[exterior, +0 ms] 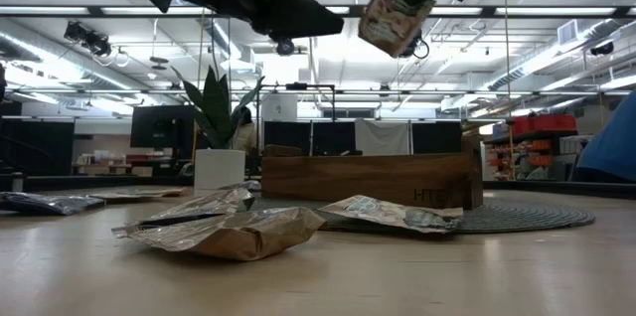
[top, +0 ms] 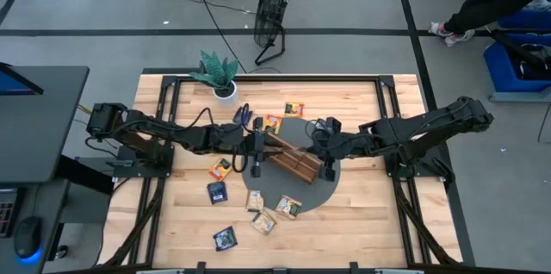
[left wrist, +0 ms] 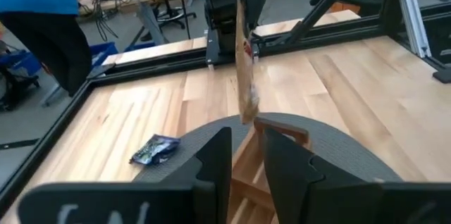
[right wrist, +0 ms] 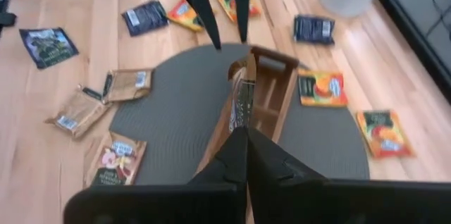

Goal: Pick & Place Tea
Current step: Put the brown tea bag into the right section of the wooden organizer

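The right gripper (right wrist: 241,155) is clamped on a pale tea sachet (right wrist: 239,104), holding it edge-on in the air above the long wooden tray (right wrist: 271,94). In the low view the sachet (exterior: 394,16) hangs high over the table, tilted, its print too small to read. The left gripper (left wrist: 245,155) hovers just across the tray's other end with its fingers slightly apart, holding nothing.

The tray (top: 293,160) lies on a round grey mat (top: 274,195). In the low view its wooden side (exterior: 368,179) shows letters that seem to begin "HT"; the rest I cannot make out.

Other sachets lie scattered: beige ones (right wrist: 128,84) on the mat's edge, orange ones (right wrist: 322,87) at the mat's far edge and beyond it, dark blue ones (right wrist: 48,45) on the bare table. A potted plant (top: 219,74) stands near the table's far edge.
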Robot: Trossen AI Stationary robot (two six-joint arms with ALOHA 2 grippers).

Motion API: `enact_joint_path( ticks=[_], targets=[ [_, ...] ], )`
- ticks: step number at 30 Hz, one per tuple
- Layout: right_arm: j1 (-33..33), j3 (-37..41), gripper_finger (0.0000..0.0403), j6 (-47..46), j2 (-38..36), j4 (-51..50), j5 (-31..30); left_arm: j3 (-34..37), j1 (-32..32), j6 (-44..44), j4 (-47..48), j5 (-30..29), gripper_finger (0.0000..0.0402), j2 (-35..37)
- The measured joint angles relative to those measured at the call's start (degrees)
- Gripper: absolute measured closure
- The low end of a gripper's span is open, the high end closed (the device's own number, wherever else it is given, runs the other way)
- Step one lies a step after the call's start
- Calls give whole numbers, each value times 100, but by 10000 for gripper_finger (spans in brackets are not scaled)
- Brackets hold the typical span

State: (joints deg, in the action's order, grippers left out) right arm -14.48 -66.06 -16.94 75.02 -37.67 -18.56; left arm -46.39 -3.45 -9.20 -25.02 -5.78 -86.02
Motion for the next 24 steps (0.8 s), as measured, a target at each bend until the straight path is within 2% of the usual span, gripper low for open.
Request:
enact_joint_path(
  ticks=[10, 18, 22, 24],
  targets=[
    [-174, 0, 402, -711, 0, -740, -64, -1, -35, 365, -429, 409, 314, 97],
    [-228, 0, 403, -977, 0, -979, -195, -2, -46, 301, -1485, 1080, 314, 149],
    [-252, 0, 403, -1120, 0, -1184, -195, 53, -45, 257, -1445, 1117, 314, 149],
    [-283, 10, 403, -1139, 0, -1223, -198, 318, -42, 278, -1810, 1117, 314, 149]
  ],
)
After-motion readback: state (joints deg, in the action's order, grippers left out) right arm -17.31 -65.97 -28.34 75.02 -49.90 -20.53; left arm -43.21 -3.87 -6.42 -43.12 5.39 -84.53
